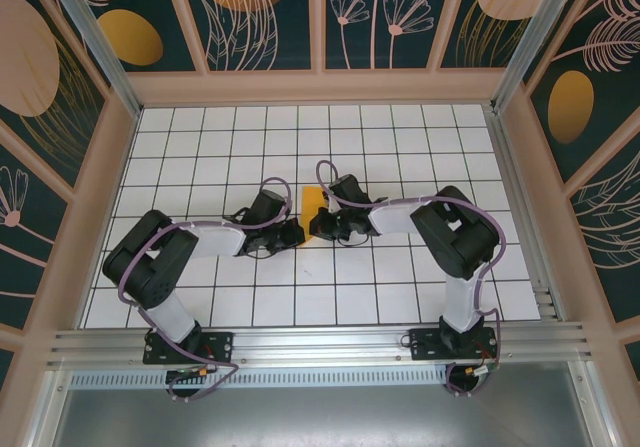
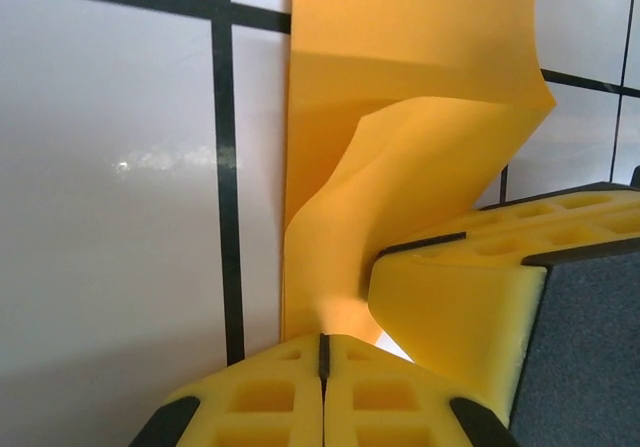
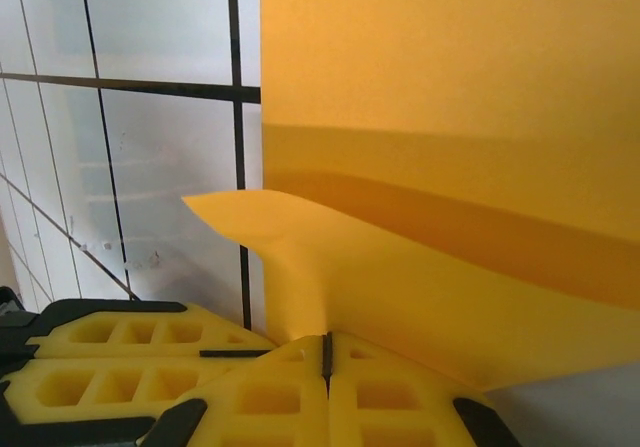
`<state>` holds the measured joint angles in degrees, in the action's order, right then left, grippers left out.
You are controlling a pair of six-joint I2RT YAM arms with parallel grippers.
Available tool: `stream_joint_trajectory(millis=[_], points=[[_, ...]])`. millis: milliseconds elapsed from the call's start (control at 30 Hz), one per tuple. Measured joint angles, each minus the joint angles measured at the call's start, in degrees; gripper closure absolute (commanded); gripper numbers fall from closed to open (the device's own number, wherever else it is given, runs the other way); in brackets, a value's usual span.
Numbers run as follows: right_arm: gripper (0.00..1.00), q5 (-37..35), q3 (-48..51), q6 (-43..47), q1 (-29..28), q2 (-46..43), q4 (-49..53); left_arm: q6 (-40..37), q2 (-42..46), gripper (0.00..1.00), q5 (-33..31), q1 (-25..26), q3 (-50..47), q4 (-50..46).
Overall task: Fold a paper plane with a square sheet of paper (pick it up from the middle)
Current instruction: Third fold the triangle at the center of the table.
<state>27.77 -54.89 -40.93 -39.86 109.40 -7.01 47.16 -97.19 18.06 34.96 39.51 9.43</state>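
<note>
Sheet [image 2: 420, 47] | edge pinched: left hand [image 2: 323, 345], right hand [image 3: 326, 347] | hands close together

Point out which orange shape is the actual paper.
The small orange sheet on the tiled table, pinched by the left gripper and right gripper; the others are ovals printed on the walls.

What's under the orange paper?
Under the square sheet of paper lies the white table with black grid lines, showing beside it. The left gripper and right gripper pinch its raised edge. The tiles right beneath it are covered.
</note>
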Motion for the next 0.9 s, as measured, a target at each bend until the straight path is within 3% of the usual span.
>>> stream_joint_trajectory(millis=[300, 900], points=[[0.98, 2.4, -0.7, 4.7, 3.3, 0.5, 1.2, -3.7, -1.0, 0.94, -0.9, 0.3, 1.8, -2.0], [0.98, 0.6, -4.1, 9.2, 9.5, 1.3, 6.2, -6.1, -1.2, 0.94, -1.7, 0.6, 3.0, -3.9]])
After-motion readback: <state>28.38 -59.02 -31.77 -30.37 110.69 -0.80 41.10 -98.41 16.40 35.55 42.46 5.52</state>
